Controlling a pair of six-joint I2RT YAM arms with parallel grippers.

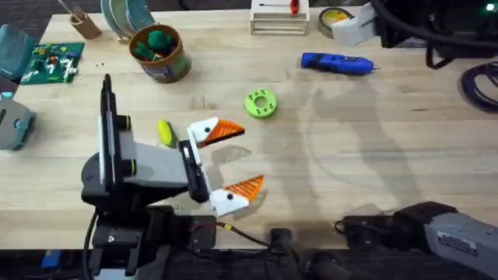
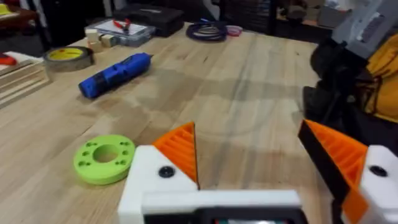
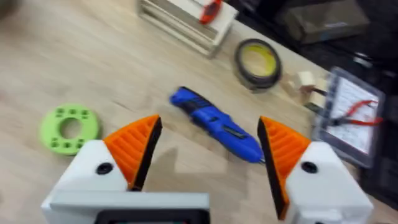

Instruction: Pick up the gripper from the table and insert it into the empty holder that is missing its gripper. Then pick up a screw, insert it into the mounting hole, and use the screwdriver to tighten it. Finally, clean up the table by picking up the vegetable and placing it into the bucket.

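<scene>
**Item: toy vegetable, awaiting clean-up**

Vegetable (image 1: 166,132): small, yellow-green, oblong and smooth. It lies flat on the table (image 1: 373,140), long axis running roughly 12 to 6 o'clock.

Handling, by judgement: light, probably hard plastic and not fragile. The rounded skin is likely to slip or roll under pressure. It is best gripped across the narrow middle, pads square to the long axis.

Destination: bucket (image 1: 167,68), at 12 o'clock from the vegetable and well apart. Green objects already sit inside it.

Nearest tool: left claw (image 1: 250,155), at 3 o'clock from the vegetable. It is spread wide and holds nothing, and its upper white block sits just beside the vegetable.

Right claw (image 3: 208,124): spread wide and empty, with the screwdriver (image 1: 336,64) ahead of it in its wrist view.

Also present: green ring disc (image 1: 261,103), at 2 o'clock from the vegetable. The screwdriver lies beyond it.
</scene>
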